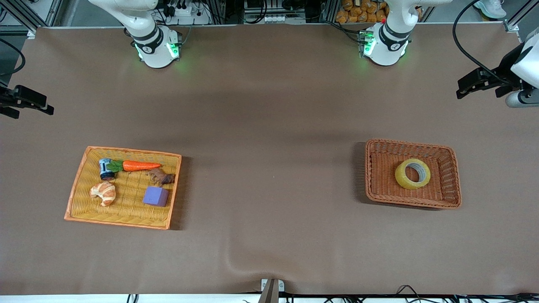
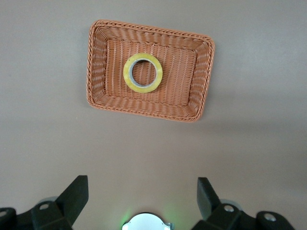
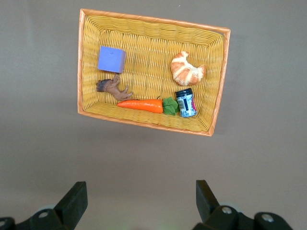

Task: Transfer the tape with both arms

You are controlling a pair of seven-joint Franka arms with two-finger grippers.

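Note:
The tape [image 1: 413,173], a yellowish roll with a grey core, lies flat in the brown wicker basket [image 1: 410,144] toward the left arm's end of the table. From the left wrist view, the tape [image 2: 143,73] sits in the middle of the basket [image 2: 148,28]. My left gripper [image 1: 476,84] hangs high over the bare table at that end, away from the basket. It is open with nothing between its fingers [image 2: 76,194]. My right gripper [image 1: 29,105] hangs over the right arm's end of the table, also open and empty [image 3: 141,189].
A yellow wicker tray [image 1: 126,150] toward the right arm's end holds a carrot [image 1: 141,166], a croissant [image 1: 104,192], a purple cube [image 1: 156,196], a small can [image 1: 105,168] and a brown toy figure [image 1: 161,176]. Brown cloth covers the table.

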